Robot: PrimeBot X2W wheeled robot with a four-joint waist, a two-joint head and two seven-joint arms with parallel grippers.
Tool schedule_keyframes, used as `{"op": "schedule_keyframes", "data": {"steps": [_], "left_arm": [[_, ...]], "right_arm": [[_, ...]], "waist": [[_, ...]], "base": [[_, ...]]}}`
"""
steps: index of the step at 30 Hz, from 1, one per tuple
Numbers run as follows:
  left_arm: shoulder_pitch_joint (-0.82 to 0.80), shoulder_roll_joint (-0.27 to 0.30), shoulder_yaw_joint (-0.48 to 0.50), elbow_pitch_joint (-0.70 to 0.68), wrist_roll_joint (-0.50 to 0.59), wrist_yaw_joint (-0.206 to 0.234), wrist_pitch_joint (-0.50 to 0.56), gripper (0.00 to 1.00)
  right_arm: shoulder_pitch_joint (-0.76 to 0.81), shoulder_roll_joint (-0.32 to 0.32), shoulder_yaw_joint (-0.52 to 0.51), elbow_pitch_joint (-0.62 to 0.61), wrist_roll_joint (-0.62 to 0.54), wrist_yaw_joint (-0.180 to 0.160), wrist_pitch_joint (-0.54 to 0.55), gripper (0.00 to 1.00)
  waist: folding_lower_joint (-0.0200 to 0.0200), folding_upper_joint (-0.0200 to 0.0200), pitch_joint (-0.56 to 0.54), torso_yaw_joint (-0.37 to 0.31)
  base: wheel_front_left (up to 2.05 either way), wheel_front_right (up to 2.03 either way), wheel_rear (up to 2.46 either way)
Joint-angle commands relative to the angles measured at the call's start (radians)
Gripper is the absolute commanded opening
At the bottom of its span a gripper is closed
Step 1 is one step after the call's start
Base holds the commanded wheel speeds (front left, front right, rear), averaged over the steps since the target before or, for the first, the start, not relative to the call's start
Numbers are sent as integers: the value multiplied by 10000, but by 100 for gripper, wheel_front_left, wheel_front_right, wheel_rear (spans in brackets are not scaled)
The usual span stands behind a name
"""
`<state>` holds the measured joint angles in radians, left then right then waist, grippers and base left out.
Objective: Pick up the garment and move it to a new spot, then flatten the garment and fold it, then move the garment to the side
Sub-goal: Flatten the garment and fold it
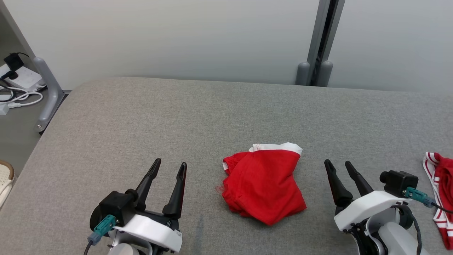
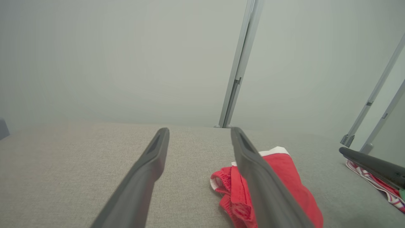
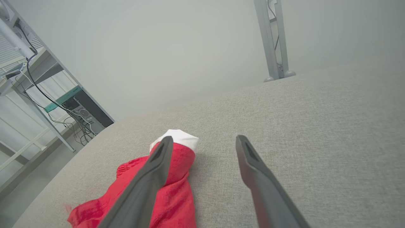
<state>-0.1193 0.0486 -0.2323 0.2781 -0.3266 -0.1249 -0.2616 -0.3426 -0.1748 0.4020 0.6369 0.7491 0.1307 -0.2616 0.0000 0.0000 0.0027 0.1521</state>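
Judged the garment light, soft and limp: likely to sag and bunch when lifted, not to slip. Reckoned the white-banded edge at its 12 o'clock, or a corner there, the best hold. Found it a crumpled red heap, lying near 6 o'clock on the grey padded table. Saw the left gripper at the garment's 9 o'clock and the right gripper at its 3, both spread wide, empty, clear of the cloth.
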Motion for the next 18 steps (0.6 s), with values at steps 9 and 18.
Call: {"op": "schedule_keyframes", "data": {"steps": [9,18], "left_arm": [[-37,48,-141,85,-34,-41,-31,100],[-121,43,-276,154,15,-61,-31,100]], "right_arm": [[-152,146,44,281,357,0,8,100],[-848,-200,494,1363,1355,0,45,0]], "waist": [[0,0,191,348],[0,0,378,931]], "base": [[0,0,0],[0,0,0]]}}
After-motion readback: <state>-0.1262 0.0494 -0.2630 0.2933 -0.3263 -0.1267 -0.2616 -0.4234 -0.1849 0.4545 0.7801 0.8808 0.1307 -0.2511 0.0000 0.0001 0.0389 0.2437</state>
